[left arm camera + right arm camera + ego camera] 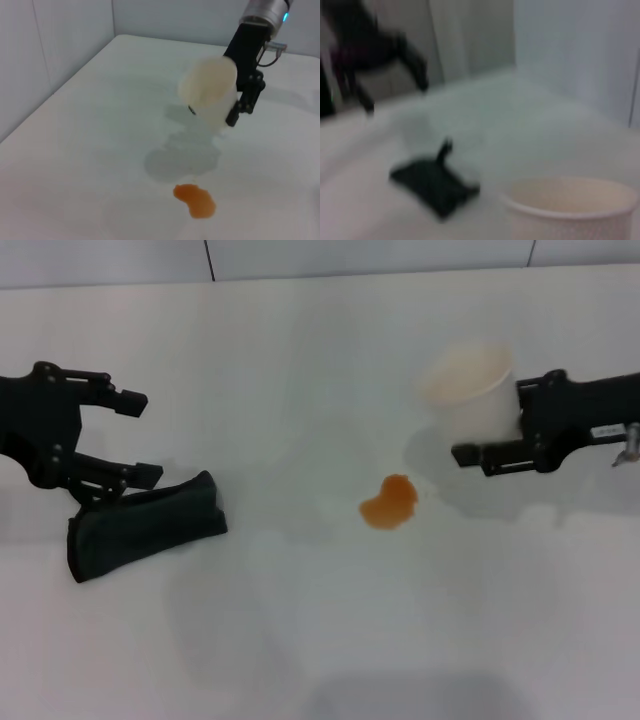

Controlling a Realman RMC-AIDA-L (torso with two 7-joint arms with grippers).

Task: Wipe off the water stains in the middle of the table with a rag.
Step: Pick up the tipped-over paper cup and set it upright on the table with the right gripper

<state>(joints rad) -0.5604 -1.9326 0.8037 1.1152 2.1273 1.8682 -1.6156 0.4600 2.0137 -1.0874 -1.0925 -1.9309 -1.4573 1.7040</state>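
The water stains [390, 502] are a small orange-brown puddle in the middle of the white table [300, 640], and also show in the left wrist view [196, 200]. The dark green-black rag [145, 525] lies folded at the left, also in the right wrist view [432, 187]. My left gripper [140, 437] is open and empty just above the rag's far end. My right gripper [478, 425] is shut on a white paper cup [468, 390] and holds it tilted above the table, right of the puddle [210, 92].
The table's far edge meets a grey wall [300, 255]. The cup's shadow [182, 160] falls on the table just beyond the puddle. The cup's rim fills the near corner of the right wrist view [572, 200].
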